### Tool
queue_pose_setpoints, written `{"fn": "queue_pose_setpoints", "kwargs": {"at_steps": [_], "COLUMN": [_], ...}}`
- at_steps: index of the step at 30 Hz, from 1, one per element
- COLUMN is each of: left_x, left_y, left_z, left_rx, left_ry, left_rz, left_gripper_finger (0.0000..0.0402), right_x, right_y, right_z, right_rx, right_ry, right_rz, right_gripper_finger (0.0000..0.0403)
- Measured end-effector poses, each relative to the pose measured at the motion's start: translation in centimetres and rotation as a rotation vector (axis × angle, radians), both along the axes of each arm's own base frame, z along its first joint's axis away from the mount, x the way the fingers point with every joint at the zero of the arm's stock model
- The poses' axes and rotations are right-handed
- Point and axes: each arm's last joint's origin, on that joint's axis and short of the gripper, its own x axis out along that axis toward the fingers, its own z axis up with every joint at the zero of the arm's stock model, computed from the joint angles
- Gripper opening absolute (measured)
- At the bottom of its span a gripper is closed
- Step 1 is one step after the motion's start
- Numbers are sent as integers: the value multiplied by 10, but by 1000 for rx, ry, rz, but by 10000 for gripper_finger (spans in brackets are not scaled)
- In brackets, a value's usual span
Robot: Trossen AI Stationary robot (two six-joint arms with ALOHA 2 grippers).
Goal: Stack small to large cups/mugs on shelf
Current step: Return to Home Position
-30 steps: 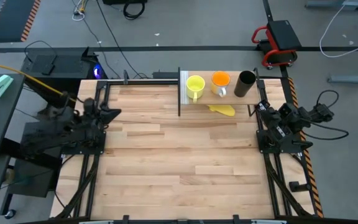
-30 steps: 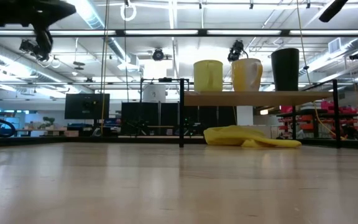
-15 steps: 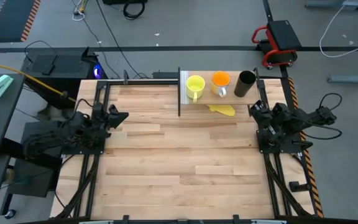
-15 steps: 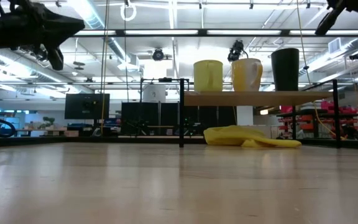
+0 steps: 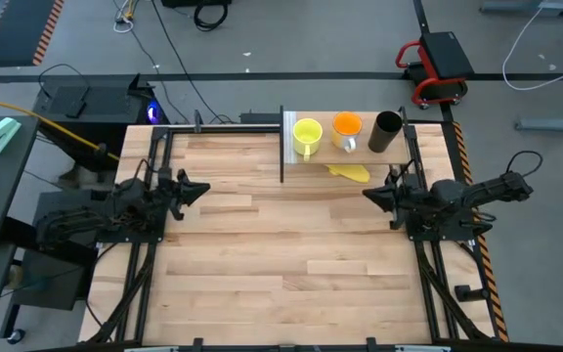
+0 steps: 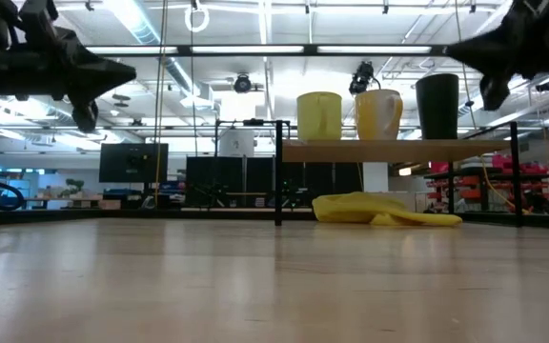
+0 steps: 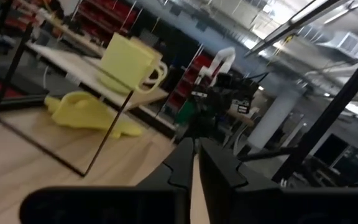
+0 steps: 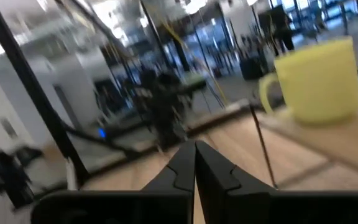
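Observation:
Three cups stand in a row on the shelf (image 5: 360, 149) at the table's far side: a yellow mug with handle (image 5: 307, 134), an orange cup (image 5: 346, 127) and a tall black cup (image 5: 386, 131). In the low view they stand upright on their bases: the yellow mug (image 6: 319, 116), the orange cup (image 6: 378, 114), the black cup (image 6: 437, 106). My left gripper (image 5: 201, 188) hovers at the table's left edge, shut and empty. My right gripper (image 5: 368, 194) hovers near the right edge, in front of the shelf, shut and empty.
A flat yellow banana-like thing (image 5: 350, 172) lies on the table under the shelf's near edge. The shelf has a pale flat strip at its left end and thin black posts (image 6: 278, 171). The wood tabletop (image 5: 281, 254) stretches between both arms.
Both arms have swung out from their rest at the table's sides toward the table's middle. My left gripper has moved toward the right, my right gripper toward the left and a little nearer. The cups have stayed in place on the shelf.

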Motion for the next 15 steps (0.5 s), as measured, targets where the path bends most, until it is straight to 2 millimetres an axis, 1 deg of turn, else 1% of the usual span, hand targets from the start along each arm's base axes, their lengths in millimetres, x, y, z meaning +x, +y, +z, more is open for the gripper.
{"fn": "queue_pose_setpoints", "kwargs": {"at_steps": [8, 15], "left_x": [1, 2], "left_y": [0, 0], "left_z": [-12, -14], "left_rx": [-1, 207], "left_ry": [130, 205], "left_rz": [1, 12], "left_gripper_finger": [38, 28], "right_x": [0, -1], "right_y": [0, 0], "right_z": [-18, -28], "right_rx": [-57, -101], "right_ry": [191, 296], "right_rz": [0, 1], "right_gripper_finger": [17, 17]}}
